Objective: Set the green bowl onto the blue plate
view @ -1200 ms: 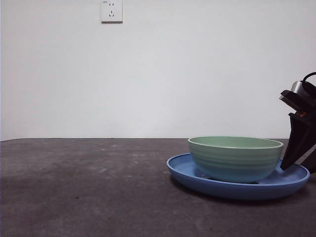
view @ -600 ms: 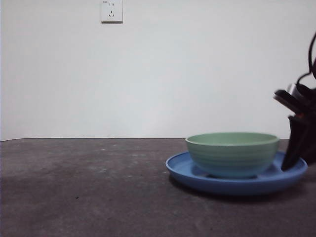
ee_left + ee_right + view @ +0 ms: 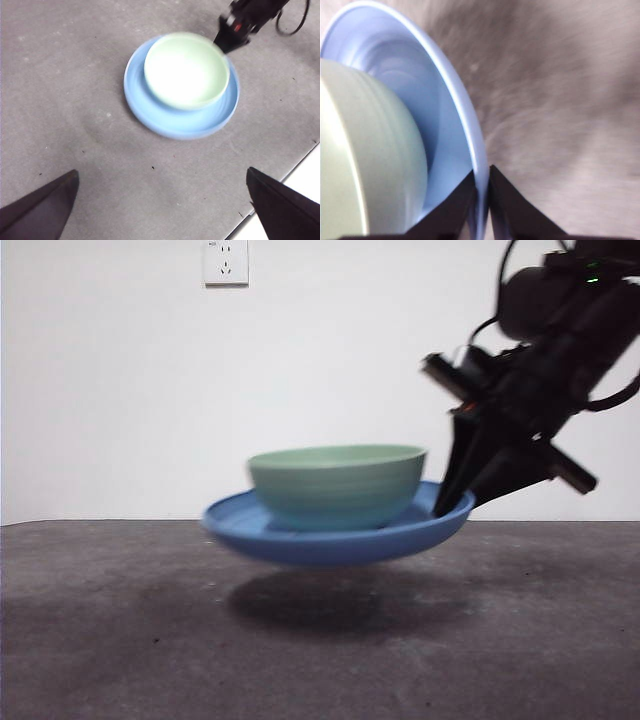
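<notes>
Blue plate [image 3: 330, 540]: held clear above the table [image 3: 120, 620], its shadow on the surface beneath, rim pinched between the jaws of the right gripper [image 3: 452, 502]. Green bowl [image 3: 338, 485]: seated upright inside the blue plate, its rim well above the plate's. Left gripper [image 3: 160, 200]: jaws spread wide, above the table and well apart from the blue plate.

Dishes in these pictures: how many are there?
2. The green bowl sits in the blue plate; the right hand grips the plate's rim, lifted above the table.
</notes>
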Robot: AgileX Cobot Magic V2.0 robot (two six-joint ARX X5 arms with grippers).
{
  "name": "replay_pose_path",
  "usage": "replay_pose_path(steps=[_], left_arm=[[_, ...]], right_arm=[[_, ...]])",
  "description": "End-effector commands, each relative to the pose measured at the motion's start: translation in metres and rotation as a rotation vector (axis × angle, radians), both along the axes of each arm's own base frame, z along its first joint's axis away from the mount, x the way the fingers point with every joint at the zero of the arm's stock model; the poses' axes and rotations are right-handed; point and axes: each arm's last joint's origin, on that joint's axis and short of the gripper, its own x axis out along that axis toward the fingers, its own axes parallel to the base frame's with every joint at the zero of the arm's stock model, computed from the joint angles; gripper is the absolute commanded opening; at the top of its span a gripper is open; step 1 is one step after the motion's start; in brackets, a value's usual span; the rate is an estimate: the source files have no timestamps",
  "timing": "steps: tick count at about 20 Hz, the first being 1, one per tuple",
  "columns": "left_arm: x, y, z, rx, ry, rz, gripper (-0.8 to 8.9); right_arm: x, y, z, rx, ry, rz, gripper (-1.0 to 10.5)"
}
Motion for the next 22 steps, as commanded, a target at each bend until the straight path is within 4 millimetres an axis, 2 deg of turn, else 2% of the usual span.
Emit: replay_pose_path(steps=[1,4,8,13,17,18,20,22], left_arm=[[0.000,0.000,0.005,-0.015,-0.015,0.001,6.26],[0.000,0.000,0.005,-0.015,-0.015,0.001,6.26],[0.000,0.000,0.005,-0.015,-0.015,0.002,6.26],[0.000,0.000,0.005,-0.015,-0.014,0.002,6.26],[0.000,-0.001,0.005,-0.018,-0.019,0.002,6.26],[0.000,-0.001,0.005,-0.020,-0.021,0.002,6.26],[0.001,-0.001,0.006,-0.021,-0.023,0.001,6.26],[0.000,-0.001,0.006,-0.022,-0.024,0.000,6.26]], right_arm=[[0.003,0.020,-0.010,-0.001,0.026,0.016,0.1],[0.006,0.037,-0.030,-0.001,0.058,0.041,0.1],[0.010,0.037,-0.044,-0.021,0.087,0.026,0.1],[0.010,0.034,-0.045,-0.045,0.099,0.003,0.2],[0.010,0.034,-0.045,-0.050,0.105,0.003,2.4],[0.010,0.034,-0.044,-0.051,0.104,0.003,2.5],[0.014,0.031,-0.037,-0.057,0.109,-0.001,2.5],[0.019,0.025,-0.021,-0.093,0.086,-0.011,2.5]])
